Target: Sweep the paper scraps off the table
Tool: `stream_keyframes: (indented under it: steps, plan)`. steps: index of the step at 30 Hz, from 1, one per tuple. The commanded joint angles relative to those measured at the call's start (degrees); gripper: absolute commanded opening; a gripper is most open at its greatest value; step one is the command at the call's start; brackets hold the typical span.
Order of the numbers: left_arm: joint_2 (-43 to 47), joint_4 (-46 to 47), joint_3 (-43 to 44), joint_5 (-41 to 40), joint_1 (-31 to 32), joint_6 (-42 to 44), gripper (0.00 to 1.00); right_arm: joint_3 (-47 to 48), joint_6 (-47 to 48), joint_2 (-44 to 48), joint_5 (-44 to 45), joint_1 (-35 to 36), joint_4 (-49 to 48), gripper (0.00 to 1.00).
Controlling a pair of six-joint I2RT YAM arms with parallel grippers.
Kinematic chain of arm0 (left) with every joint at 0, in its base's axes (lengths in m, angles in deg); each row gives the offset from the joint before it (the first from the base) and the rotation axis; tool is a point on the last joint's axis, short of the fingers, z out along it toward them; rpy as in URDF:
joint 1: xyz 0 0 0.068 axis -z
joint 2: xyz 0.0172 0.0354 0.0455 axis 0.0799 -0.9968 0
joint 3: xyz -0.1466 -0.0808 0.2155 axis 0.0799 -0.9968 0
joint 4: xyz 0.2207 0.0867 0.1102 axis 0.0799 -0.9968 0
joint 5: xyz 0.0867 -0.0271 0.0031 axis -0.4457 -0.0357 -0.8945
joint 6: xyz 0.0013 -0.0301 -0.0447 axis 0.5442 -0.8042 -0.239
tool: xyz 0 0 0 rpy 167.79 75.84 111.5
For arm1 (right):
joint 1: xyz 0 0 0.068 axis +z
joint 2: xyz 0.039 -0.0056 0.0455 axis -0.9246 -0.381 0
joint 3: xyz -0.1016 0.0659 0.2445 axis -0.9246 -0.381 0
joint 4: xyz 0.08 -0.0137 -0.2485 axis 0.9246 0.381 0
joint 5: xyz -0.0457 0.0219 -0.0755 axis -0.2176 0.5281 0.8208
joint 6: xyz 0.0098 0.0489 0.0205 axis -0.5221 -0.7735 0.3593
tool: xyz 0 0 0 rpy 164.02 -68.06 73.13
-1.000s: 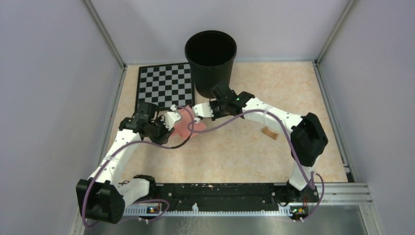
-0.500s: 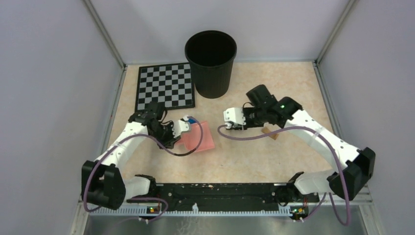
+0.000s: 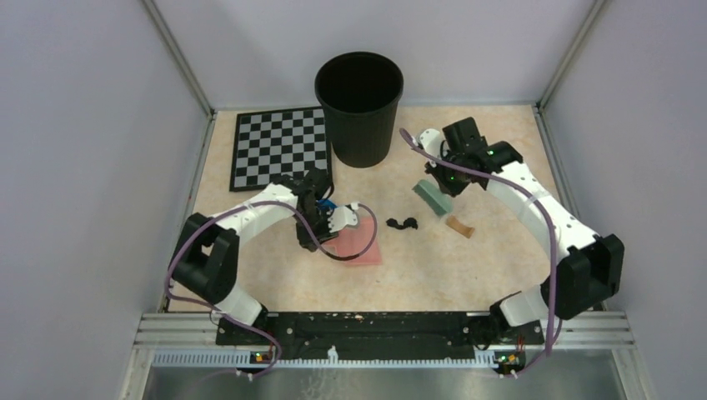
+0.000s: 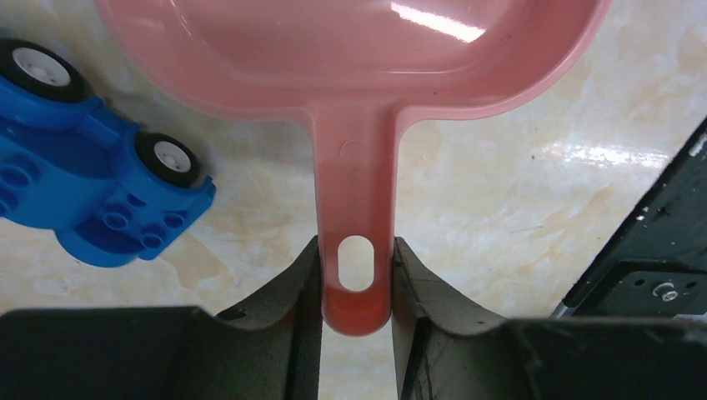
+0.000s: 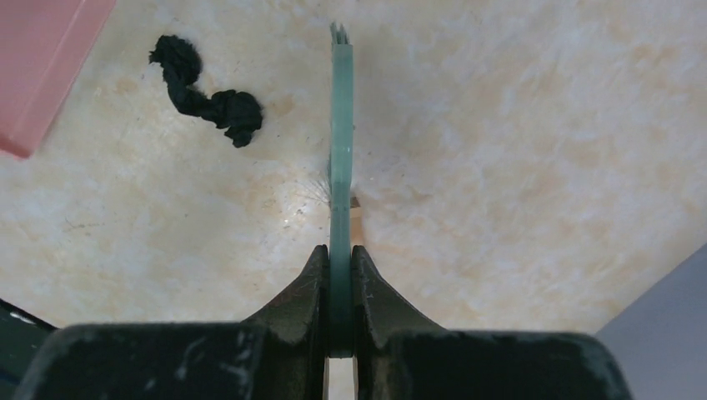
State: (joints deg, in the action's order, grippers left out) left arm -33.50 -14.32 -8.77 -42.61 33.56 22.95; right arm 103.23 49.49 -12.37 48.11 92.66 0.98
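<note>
My left jaws pinch the handle of the pink dustpan (image 4: 350,100) at its end, one jaw on each side of the hanging hole. The pan lies flat on the surface (image 3: 492,267), and a blue toy car (image 4: 92,192) sits just beside it. My right jaws are pressed together on the thin grey-green brush (image 5: 340,133), which I see edge-on, running straight out from them.

A black paper scrap (image 5: 208,92) lies on the surface to the left of the brush, apart from it and well ahead of the right jaws. From above it sits between the dustpan's open edge and the brush, touching neither. A tan paper scrap (image 3: 459,226) lies on the brush's other side, near its end. I cannot tell whether the bristles touch the surface. A black bin (image 3: 359,108) and a checkerboard mat (image 3: 281,146) stand at the far side.
</note>
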Motion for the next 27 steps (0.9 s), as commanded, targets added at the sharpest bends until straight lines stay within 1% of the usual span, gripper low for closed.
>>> stream_keyframes:
  steps: [1,4,6,11,14,16,19,22,25,27]
  plan:
    - [-4.2,-2.3,5.9,-4.8,2.8,-6.0,0.0,1.4,-18.4,-3.9,4.9,-0.1,-1.2,0.0]
    - [-7.3,-4.1,8.3,-6.7,5.3,-7.8,0.0,0.3,-22.8,-5.7,2.4,-0.1,-1.6,0.0]
    - [-9.3,-5.0,9.4,-8.1,6.9,-9.0,0.0,0.6,-25.0,-7.1,-1.4,-0.1,-1.1,0.0]
    - [-13.1,-4.6,11.8,-10.3,9.4,-11.9,0.0,3.0,-28.3,-9.2,-18.4,-0.1,-0.2,0.0]
    - [-14.7,-4.1,14.0,-10.7,10.1,-12.8,0.0,4.2,-31.0,-8.8,-24.6,-0.1,-0.2,0.0]
    - [-15.3,-4.2,15.3,-10.8,10.2,-13.1,0.0,5.3,-31.0,-8.2,-24.8,-0.2,1.1,0.0]
    - [-14.8,-3.7,15.8,-11.0,10.2,-13.2,0.0,8.1,-28.5,-7.1,-22.4,-1.4,4.8,0.0]
    - [-12.8,-1.8,14.4,-11.1,10.2,-12.9,0.0,10.7,-25.4,-6.4,-19.5,-3.9,9.0,0.0]
    - [-9.9,1.2,12.3,-10.6,10.2,-12.1,0.0,14.3,-23.5,-6.9,-18.9,-6.7,13.3,0.0]
    - [-8.5,2.9,11.2,-10.4,10.1,-11.5,0.0,16.1,-23.0,-6.6,-18.6,-8.0,14.5,0.0]
